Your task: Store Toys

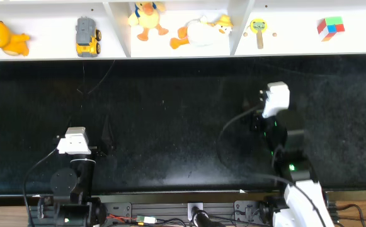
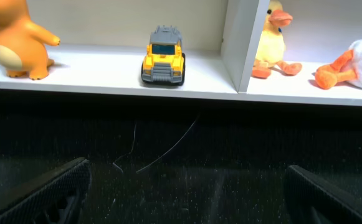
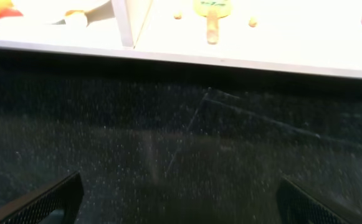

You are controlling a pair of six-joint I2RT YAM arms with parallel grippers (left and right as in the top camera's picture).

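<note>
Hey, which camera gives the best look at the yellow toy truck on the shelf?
The left wrist view: the yellow toy truck faces the camera, close and unobstructed. The top view shows it small, from above.

Bright, even light is falling from above onto the white shelf (image 1: 183,53), which is glaring close to whiteout in the right wrist view, where the paddle-shaped toy (image 3: 212,22) is washing out against it. The black mat (image 1: 170,126) is soaking up the light and showing dim, with specks and faint scratches catching a sheen in both wrist views. A dark band of shadow is lying under the shelf's front edge, and the yellow truck (image 2: 163,56) is casting only a soft, short shadow.
</note>
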